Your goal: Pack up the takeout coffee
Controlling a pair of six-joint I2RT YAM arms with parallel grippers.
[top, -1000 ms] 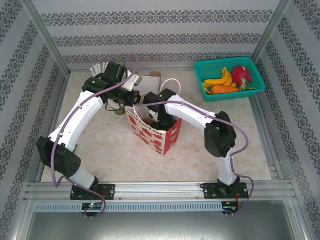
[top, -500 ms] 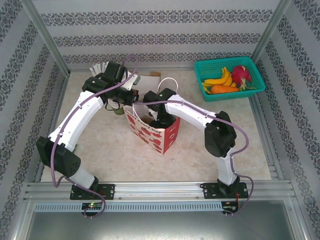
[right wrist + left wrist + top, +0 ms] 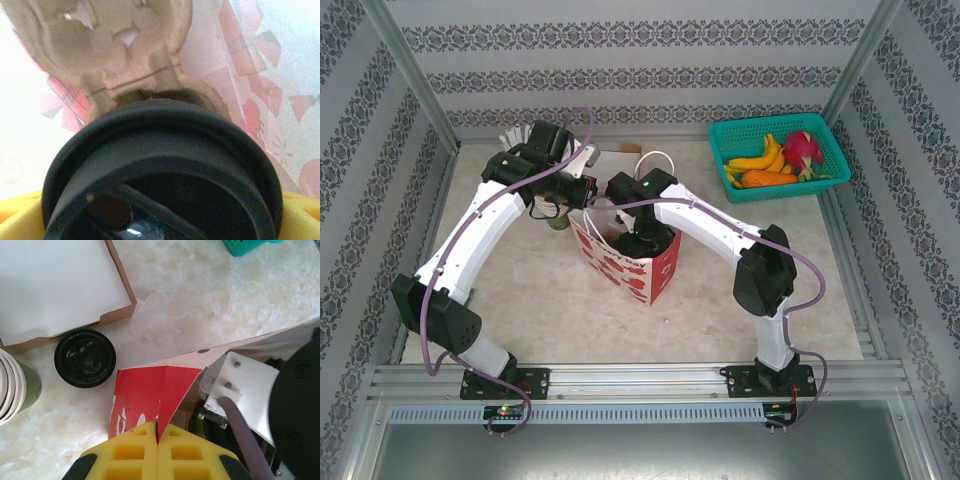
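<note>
Fingers point(image 3: 130, 455) of the left pincer point(image 3: 158, 440) are clenched on the red top edge of the paper bag point(image 3: 145, 390). The bag stands upright near the middle of the bench point(image 3: 550, 300). The right arm reaches down into the bag's open mouth, and the right pincer point(image 3: 638, 240) is inside it. Seen from the right wrist, the takeout coffee point(image 3: 160, 165) sits inside the bag between the yellow fingers point(image 3: 15, 222), its black lid up close. A brown moulded-pulp carrier point(image 3: 100, 40) lies just beyond it against the bag's printed wall. Whether those fingers press the cup or stand just clear of it I cannot tell. Outside the bag, on the bench, a second black lid point(image 3: 85, 358) rests just beside a cardboard box point(image 3: 55, 285) and a stack of cream cups point(image 3: 10, 385). A green basket point(image 3: 718, 155) of fruit sits at the far right corner, well apart.
</note>
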